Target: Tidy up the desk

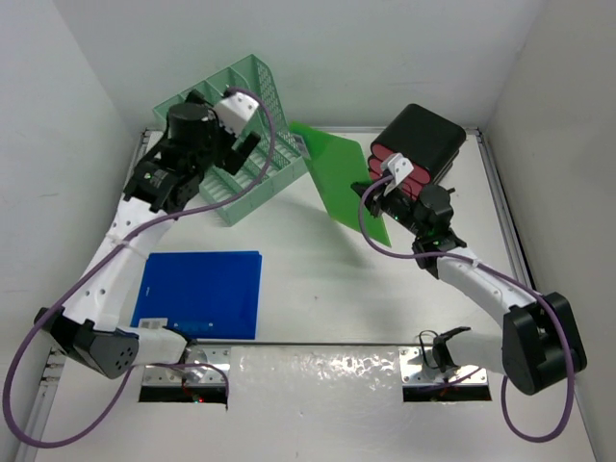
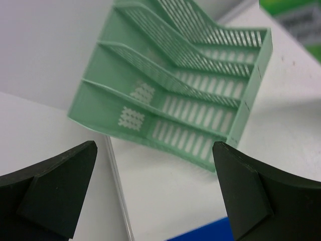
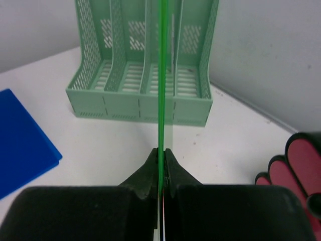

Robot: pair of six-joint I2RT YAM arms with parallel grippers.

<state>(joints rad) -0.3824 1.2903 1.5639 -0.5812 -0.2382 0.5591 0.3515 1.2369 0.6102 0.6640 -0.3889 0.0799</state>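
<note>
The desk [image 1: 318, 289] is a white tabletop with metal rails. A mint-green mesh file rack [image 1: 236, 135] stands at its back left. My left gripper [image 1: 236, 144] hovers beside the rack, and the left wrist view shows it [image 2: 155, 196] wide open and empty, the rack [image 2: 175, 85] ahead of it and untouched. My right gripper [image 1: 380, 197] holds a green folder [image 1: 337, 178] on edge above the desk's middle back. In the right wrist view this gripper [image 3: 161, 155] is shut on the folder [image 3: 161, 75], which lines up with the rack's [image 3: 140, 90] slots further ahead.
A blue folder [image 1: 202, 294] lies flat at the front left, also seen as the blue folder [image 3: 20, 140] in the right wrist view. A black case with red inserts [image 1: 419, 149] sits at the back right, close behind the right arm. White walls enclose the desk.
</note>
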